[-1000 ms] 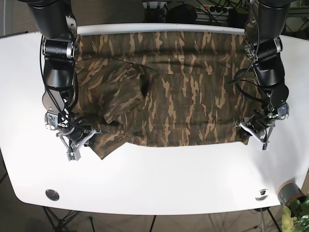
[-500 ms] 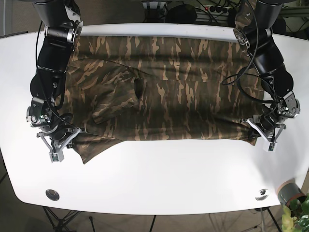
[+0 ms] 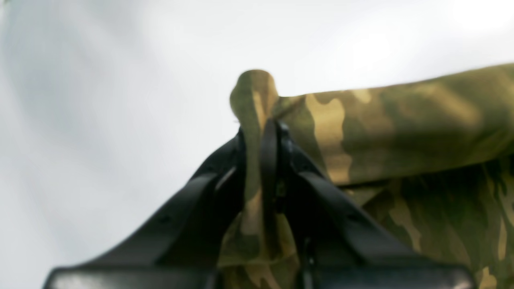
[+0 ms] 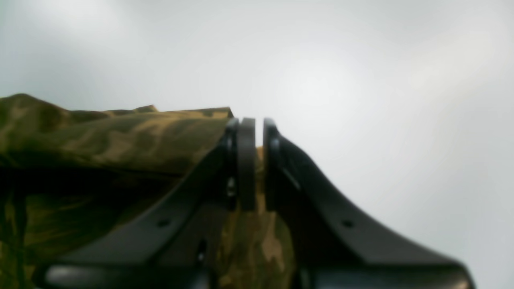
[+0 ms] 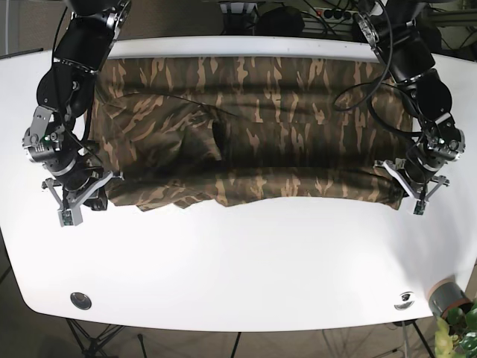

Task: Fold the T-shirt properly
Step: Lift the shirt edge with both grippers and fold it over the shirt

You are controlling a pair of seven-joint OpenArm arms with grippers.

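A white table (image 5: 238,261) carried a camouflage T-shirt (image 5: 283,134), which lay spread across its far half with the near hem lifted and stretched between the two arms. The left gripper (image 3: 263,132) was clamped on a bunched corner of the hem at the base view's right, and the right gripper (image 4: 252,132) pinched the opposite corner of cloth between nearly closed jaws at that view's left. To fold cleanly, both grips probably needed to travel together at equal height, keeping the hem taut and parallel to the table edge.
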